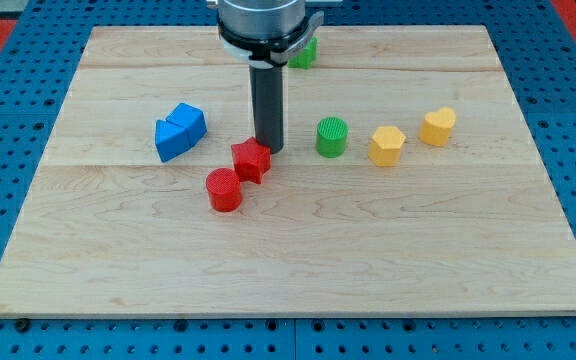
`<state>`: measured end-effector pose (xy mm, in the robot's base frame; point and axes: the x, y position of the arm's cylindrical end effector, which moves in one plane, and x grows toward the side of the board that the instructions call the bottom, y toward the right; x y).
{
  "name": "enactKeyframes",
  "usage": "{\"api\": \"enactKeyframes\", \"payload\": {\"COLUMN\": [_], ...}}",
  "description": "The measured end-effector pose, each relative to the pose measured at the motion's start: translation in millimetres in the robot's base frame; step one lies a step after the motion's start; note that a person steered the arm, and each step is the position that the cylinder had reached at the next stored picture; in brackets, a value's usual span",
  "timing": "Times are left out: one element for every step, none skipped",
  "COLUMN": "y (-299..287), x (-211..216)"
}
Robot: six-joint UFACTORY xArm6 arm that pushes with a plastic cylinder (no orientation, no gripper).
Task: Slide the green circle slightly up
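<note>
Wooden worktop (pixel 118 260): my tip (pixel 268 150), no claw fitted, touches the red star (pixel 251 159), left of the green circle (pixel 332 136); approaching sideways risks knocking it toward the right edge.

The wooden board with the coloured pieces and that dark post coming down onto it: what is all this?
It is a robot arm's work table, seen by one camera; where that is mounted is not known. The arm has no claw, only a dark rod. Its lower end, my tip, slides on the wooden board and pushes blocks; nothing is held. The tip stands right beside the red star, with the red circle below-left. The green circle, to be nudged up, sits apart to the view's right. Also there: blue blocks, two yellow blocks, and a green block partly hidden behind the arm.
</note>
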<state>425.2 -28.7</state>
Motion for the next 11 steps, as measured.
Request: {"api": "enactKeyframes", "payload": {"y": [-6.3,-15.4,-8.1,9.9,47.3,72.1,77.0,77.0,77.3,81.5,109.8], "x": [17.2,25.7,25.8,25.8,25.8,19.5,-6.3,-36.4,-66.4,-85.1,-85.1]}}
